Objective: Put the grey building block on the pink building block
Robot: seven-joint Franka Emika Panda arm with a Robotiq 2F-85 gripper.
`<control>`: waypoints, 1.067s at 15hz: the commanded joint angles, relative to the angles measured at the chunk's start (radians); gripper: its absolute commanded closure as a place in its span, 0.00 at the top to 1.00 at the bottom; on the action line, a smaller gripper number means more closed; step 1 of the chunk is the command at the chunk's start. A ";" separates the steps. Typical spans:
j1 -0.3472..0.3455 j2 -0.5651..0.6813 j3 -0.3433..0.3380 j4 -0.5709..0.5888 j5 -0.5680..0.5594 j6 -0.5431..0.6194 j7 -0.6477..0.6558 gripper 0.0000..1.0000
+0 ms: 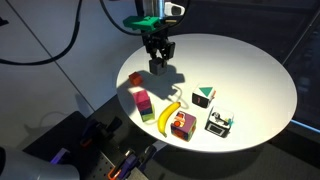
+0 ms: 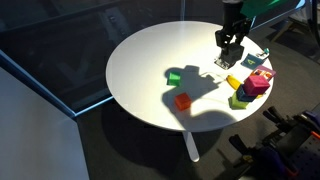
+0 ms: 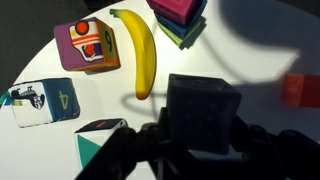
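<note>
The grey building block (image 3: 203, 112) is a dark cube held between my gripper's (image 3: 200, 140) fingers, which are shut on it. In both exterior views the gripper (image 1: 158, 60) (image 2: 226, 55) hangs above the white round table with the cube (image 1: 158, 67) in its jaws. The pink building block (image 1: 140, 98) is magenta and sits in a small cluster with dark blue and yellow-green blocks near the table edge. It also shows in an exterior view (image 2: 259, 86) and at the top of the wrist view (image 3: 178, 9). The gripper is apart from it.
A banana (image 3: 140, 55) (image 1: 168, 112) lies next to the pink cluster. A multicoloured pink-framed cube (image 3: 85, 47), a black-and-white boxy object (image 3: 40, 103) and a green-and-white block (image 1: 205, 96) stand nearby. A red-orange cube (image 2: 182, 101) and a green block (image 2: 174, 77) sit mid-table.
</note>
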 commanded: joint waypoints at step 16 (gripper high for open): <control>-0.060 -0.320 0.055 -0.365 -0.090 0.088 -0.039 0.30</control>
